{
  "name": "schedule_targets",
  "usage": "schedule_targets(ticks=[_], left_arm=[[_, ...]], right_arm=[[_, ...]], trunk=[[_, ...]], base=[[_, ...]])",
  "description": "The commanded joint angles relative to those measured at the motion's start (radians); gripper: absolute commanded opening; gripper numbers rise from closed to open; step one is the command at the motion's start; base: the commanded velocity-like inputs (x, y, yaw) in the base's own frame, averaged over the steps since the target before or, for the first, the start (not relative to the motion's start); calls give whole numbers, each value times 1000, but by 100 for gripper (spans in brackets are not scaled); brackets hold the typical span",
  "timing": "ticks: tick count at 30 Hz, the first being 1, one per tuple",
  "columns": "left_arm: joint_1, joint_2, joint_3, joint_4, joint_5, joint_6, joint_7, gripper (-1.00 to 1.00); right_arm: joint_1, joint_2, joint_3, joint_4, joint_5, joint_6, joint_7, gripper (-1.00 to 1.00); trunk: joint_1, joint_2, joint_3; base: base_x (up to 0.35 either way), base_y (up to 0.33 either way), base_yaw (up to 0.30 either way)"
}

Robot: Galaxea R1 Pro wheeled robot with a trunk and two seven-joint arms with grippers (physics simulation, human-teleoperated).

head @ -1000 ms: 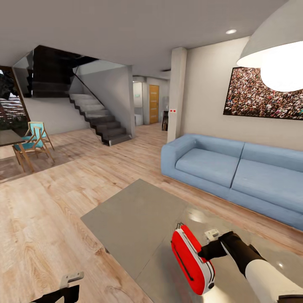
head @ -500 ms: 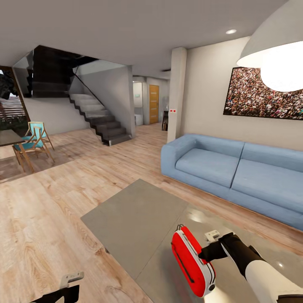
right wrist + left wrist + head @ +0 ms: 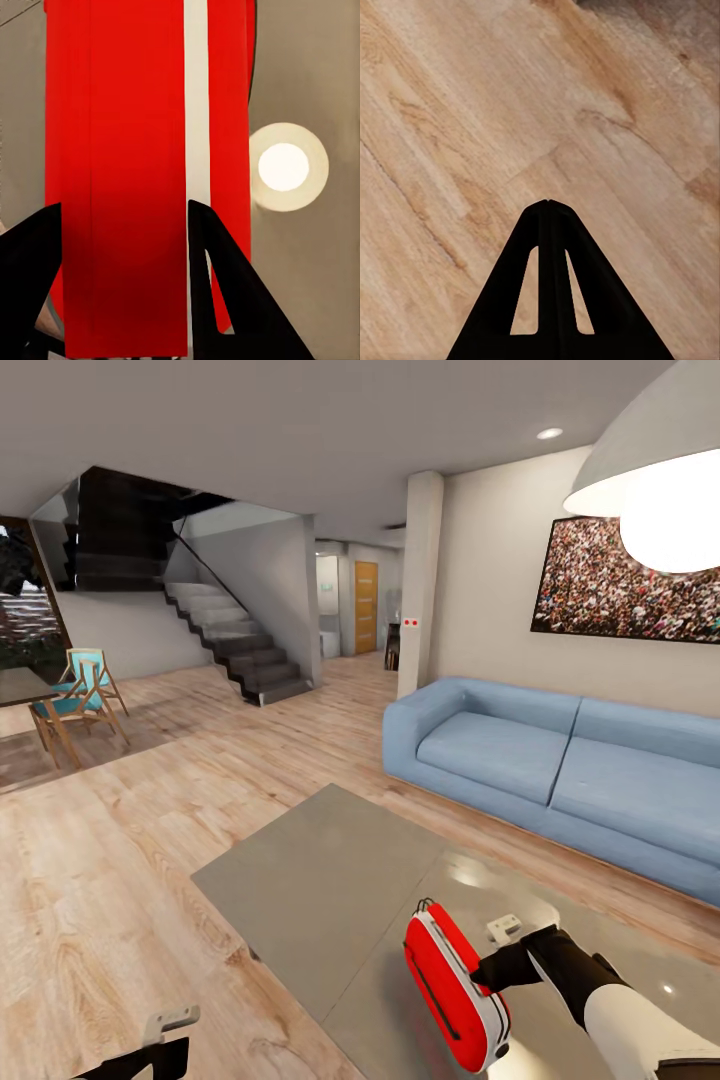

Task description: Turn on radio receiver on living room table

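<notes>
The radio receiver [image 3: 450, 980], a flat red box with white edge trim and a thin handle, stands on edge and tilted over the near end of the grey coffee table [image 3: 320, 870]. My right gripper [image 3: 487, 972] is shut on it from its right side. In the right wrist view the red body [image 3: 127, 150] with its white stripe sits between the two black fingers [image 3: 225, 285]. The dial is hidden. My left gripper [image 3: 165, 1032] hangs low at the left over the wood floor, its fingers pressed together [image 3: 547, 217], holding nothing.
A long blue sofa [image 3: 560, 770] runs behind the table, under a crowd-photo picture [image 3: 620, 585]. A white dome lamp [image 3: 660, 470] hangs at the upper right. Dark stairs [image 3: 235, 645] and wooden chairs [image 3: 80, 700] stand far off to the left. Wood floor surrounds the table.
My right gripper and the radio have shifted slightly lower and to the left. The left arm has not moved.
</notes>
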Motion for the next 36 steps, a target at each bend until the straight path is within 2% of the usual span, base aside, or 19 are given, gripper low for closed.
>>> schedule_targets(ticks=[1,16,24,28,36], left_arm=[[0,0,0,0,0,0,0,-100],[0,-1,0,0,0,0,0,-100],[0,-3,0,0,0,0,0,-100],[0,-3,0,0,-1,0,0,-100],[0,-4,0,0,-1,0,0,-100]], right_arm=[[0,0,-2,0,-5,0,0,-100],[0,0,-2,0,-5,1,-2,-100],[0,3,-2,0,-5,-1,-36,-100],[0,8,-2,1,-5,2,-37,-100],[0,10,-1,14,-4,3,-37,-100]], trunk=[[0,0,0],[0,0,0],[0,0,0],[15,-28,-12],[15,-28,-12]], base=[[0,0,0],[0,0,0],[0,0,0],[0,0,0],[0,0,0]])
